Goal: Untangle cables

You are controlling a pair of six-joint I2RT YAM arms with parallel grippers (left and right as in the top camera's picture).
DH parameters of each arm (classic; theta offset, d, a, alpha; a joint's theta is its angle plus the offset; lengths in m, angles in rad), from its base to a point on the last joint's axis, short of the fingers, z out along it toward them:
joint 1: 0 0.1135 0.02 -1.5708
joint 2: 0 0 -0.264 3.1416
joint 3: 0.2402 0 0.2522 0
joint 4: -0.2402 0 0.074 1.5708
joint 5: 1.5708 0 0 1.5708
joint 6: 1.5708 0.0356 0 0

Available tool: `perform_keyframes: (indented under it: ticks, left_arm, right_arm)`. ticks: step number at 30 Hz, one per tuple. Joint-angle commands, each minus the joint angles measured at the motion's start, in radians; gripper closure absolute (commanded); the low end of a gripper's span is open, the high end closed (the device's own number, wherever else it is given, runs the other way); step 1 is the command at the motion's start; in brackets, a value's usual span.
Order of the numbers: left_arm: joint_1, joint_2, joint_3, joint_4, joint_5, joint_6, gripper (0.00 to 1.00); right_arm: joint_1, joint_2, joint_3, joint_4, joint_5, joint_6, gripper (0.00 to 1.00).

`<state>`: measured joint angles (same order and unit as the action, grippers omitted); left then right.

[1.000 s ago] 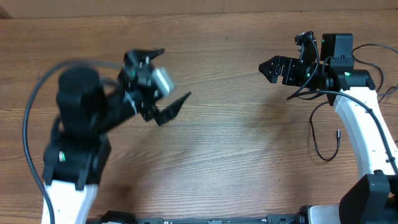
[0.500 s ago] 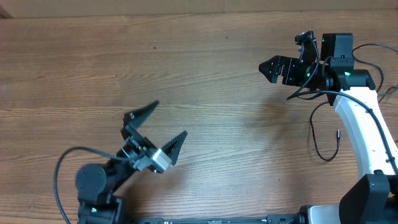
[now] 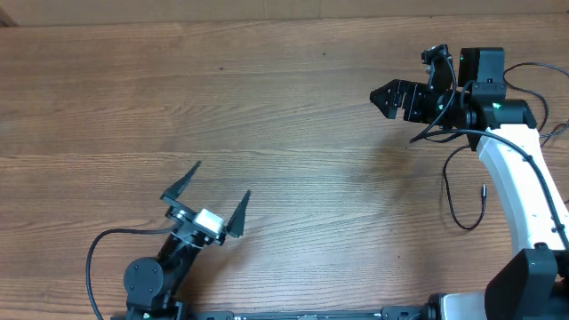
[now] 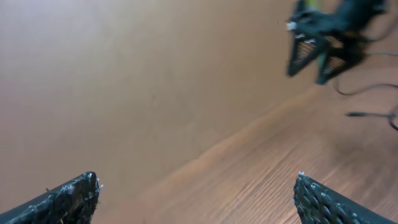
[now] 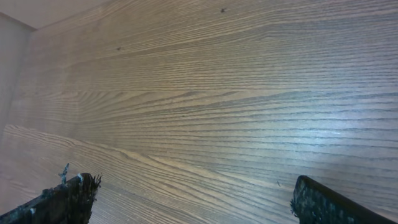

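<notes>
At the near left corner of the table (image 3: 284,62), your left end effector (image 3: 211,199) sits high over the wood. Its two fingers are spread wide apart with nothing between them. In its own wrist view the textured fingertips (image 4: 69,196) stand at the two lower corners of the picture, with your right end effector and some cable in view beyond them. That view is blurred.

Further right, near the far edge, your right end effector (image 3: 382,98) points toward the left. Its wrist camera shows its fingertips (image 5: 71,191) just as far apart, with only table surface between them. It grips nothing.

One cable (image 3: 448,191) you can see lies to the right of that end effector and nearer to you. It is a thin black cord resting on the table just beside the white arm link (image 3: 524,191). It runs down from under the right arm and curves round at the bottom. It then climbs back up to a small plug (image 3: 484,189) at its free end. You cannot tell where its upper end goes, because the arm hides it.

The cable touches neither end effector. It lies behind the right fingers, toward that arm's base, and is well apart from the left one across the table.
</notes>
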<state>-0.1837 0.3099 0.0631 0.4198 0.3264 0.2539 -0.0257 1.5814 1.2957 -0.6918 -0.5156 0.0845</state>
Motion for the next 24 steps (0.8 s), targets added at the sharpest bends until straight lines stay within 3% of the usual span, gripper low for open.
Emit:
perform_keyframes:
  ticks: [1, 5, 24]
  left_arm:
    - [0.008, -0.023, -0.025, 0.007, -0.151, -0.184, 0.0]
    - [0.051, -0.048, -0.059, -0.016, -0.162, -0.212, 0.0]
    - [0.113, -0.305, -0.059, -0.496, -0.266, -0.266, 0.0]
  right_arm:
    - [-0.002, -0.001, 0.006, 0.005, 0.007, -0.008, 0.0]
    - [-0.002, -0.001, 0.006, 0.005, 0.007, -0.007, 0.0]
    - [-0.002, -0.001, 0.006, 0.005, 0.007, -0.008, 0.0]
